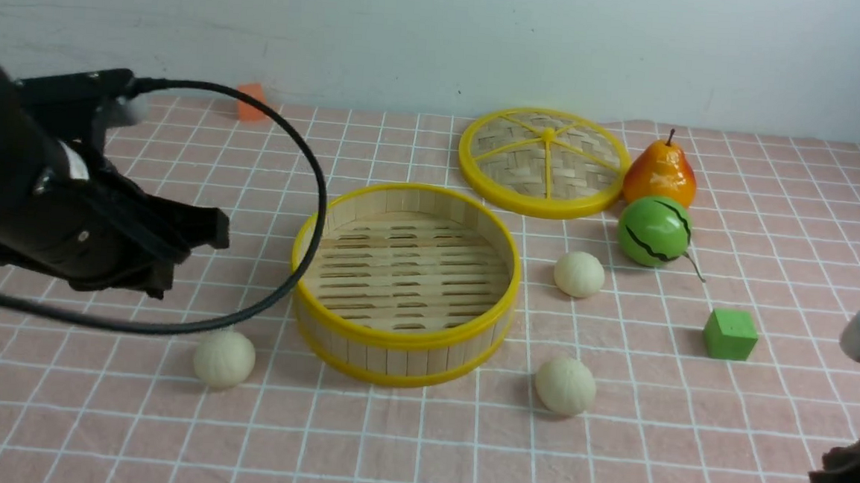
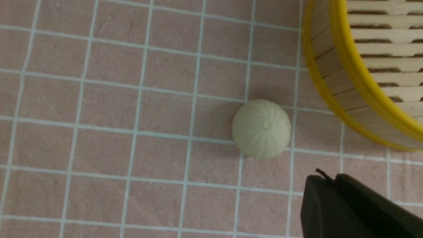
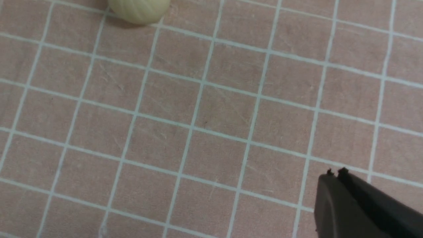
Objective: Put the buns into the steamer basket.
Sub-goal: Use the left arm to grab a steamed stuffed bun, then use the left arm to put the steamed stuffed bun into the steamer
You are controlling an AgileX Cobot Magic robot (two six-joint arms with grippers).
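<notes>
Left gripper (image 1: 214, 234), black jaws pressed together, empty, hangs mid-left above cream ribbed round bun (image 1: 223, 359) lying lower left, near empty round yellow-rimmed bamboo steamer basket (image 1: 402, 338). Best: open wide, centre over bun, drop straight.

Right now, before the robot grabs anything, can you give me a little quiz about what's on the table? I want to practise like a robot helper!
1. How many buns lie on the checked cloth, outside the steamer basket?
2. True or false: one bun is already inside the steamer basket.
3. By the robot's own sides, where is the green cube? A) left of the basket B) right of the basket C) inside the basket

Key: 1. Three. 2. False, nothing is in the basket. 3. B.
</notes>
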